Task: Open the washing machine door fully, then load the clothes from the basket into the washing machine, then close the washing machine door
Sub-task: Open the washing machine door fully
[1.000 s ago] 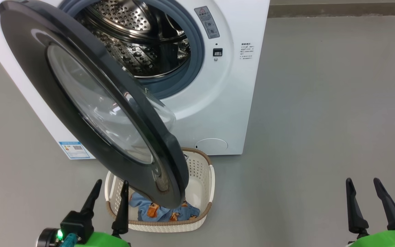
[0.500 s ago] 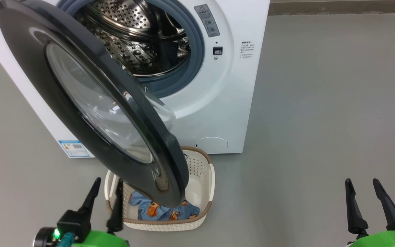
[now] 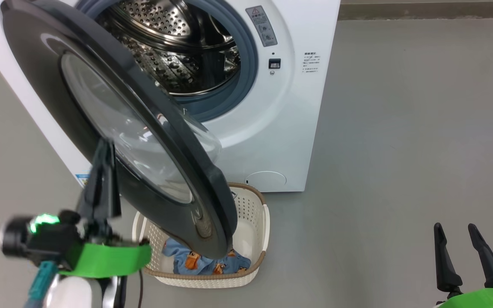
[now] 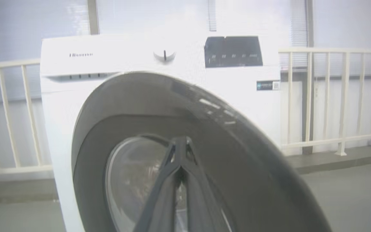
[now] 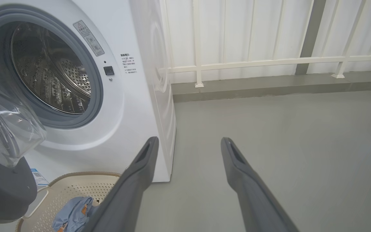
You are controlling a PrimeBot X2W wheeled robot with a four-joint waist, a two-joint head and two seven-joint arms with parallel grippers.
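The white washing machine [image 3: 280, 128] stands with its round black door [image 3: 79, 85] swung partly open over the basket [image 3: 250, 222]. Light blue clothes [image 3: 191, 261] lie in the cream basket, half hidden under the door's edge. My left gripper [image 3: 105, 143] is raised in front of the door's outer face, shut with nothing between its fingers. In the left wrist view the gripper [image 4: 179, 141] has its tips together before the door [image 4: 237, 145]; whether they touch it is unclear. My right gripper [image 3: 454, 229] hangs open low at the right, its fingers apart [image 5: 189, 141].
The steel drum [image 3: 178, 47] shows through the grey-blue gasket. A pale railing [image 5: 269, 61] and a kerb run behind the machine. Bare grey floor [image 3: 400, 149] stretches to the right of the machine and basket.
My left arm has risen from the bottom edge to the door's outer face, and its fingers have closed. The right gripper and the door have not moved.
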